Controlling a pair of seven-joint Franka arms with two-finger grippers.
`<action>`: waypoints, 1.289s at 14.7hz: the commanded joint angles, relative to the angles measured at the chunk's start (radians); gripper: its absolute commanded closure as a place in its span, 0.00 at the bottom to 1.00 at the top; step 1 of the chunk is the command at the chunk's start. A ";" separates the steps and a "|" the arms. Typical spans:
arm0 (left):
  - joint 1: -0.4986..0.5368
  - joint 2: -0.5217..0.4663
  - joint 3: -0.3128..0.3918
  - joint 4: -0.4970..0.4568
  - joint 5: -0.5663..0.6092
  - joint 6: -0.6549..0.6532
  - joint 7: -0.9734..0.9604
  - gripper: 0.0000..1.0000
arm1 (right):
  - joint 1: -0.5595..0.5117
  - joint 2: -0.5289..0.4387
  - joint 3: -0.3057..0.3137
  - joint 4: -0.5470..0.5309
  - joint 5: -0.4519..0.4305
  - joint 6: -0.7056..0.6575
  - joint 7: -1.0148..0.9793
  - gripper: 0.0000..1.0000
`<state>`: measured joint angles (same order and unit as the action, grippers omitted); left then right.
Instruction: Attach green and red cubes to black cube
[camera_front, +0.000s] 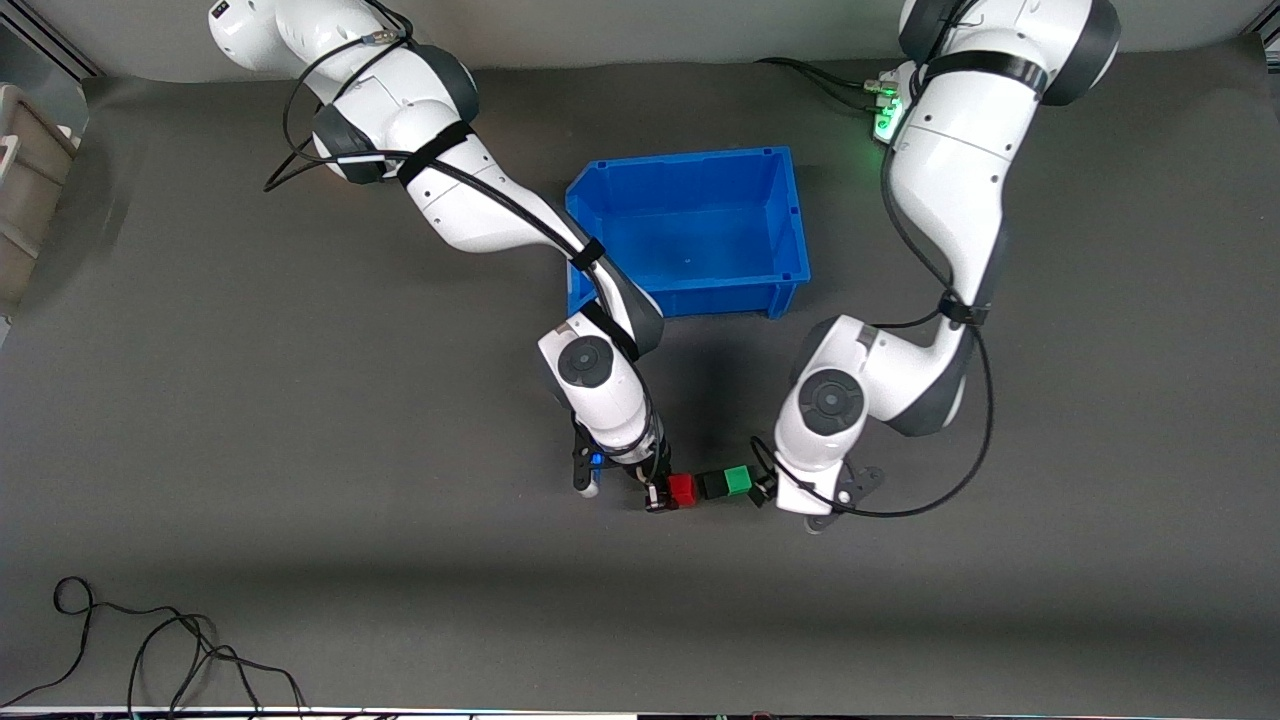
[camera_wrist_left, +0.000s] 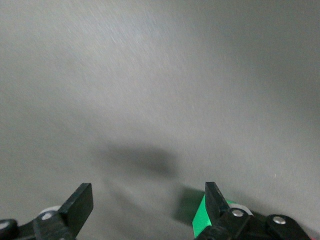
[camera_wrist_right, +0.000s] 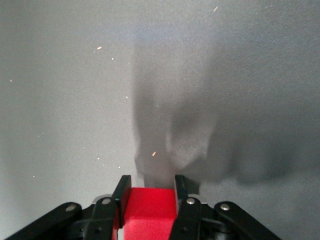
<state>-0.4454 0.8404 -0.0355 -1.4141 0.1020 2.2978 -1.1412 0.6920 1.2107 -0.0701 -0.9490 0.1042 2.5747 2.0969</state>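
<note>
The red cube, black cube and green cube stand in a tight row, side by side, low over the grey table, nearer to the front camera than the blue bin. My right gripper is shut on the red cube, which fills the gap between its jaws in the right wrist view. My left gripper is at the green end of the row. In the left wrist view its jaws stand wide apart and only a sliver of the green cube shows beside one finger.
An empty blue bin stands in the middle of the table, farther from the front camera than the cubes. Loose black cables lie at the front edge toward the right arm's end. A beige object sits at that end's edge.
</note>
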 joint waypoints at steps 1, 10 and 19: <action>-0.018 0.049 0.011 0.020 0.010 0.037 0.058 0.00 | 0.003 0.052 0.001 0.044 -0.018 0.033 -0.001 0.96; -0.013 0.040 -0.014 0.037 -0.085 0.035 0.075 0.00 | 0.001 0.049 0.000 0.044 -0.020 0.045 -0.043 0.00; 0.007 0.026 -0.015 0.050 -0.084 0.012 0.080 0.00 | -0.011 0.001 0.004 0.041 -0.012 0.030 -0.040 0.00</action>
<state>-0.4437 0.8768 -0.0505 -1.3705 0.0303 2.3300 -1.0793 0.6850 1.2261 -0.0707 -0.9046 0.1014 2.6159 2.0628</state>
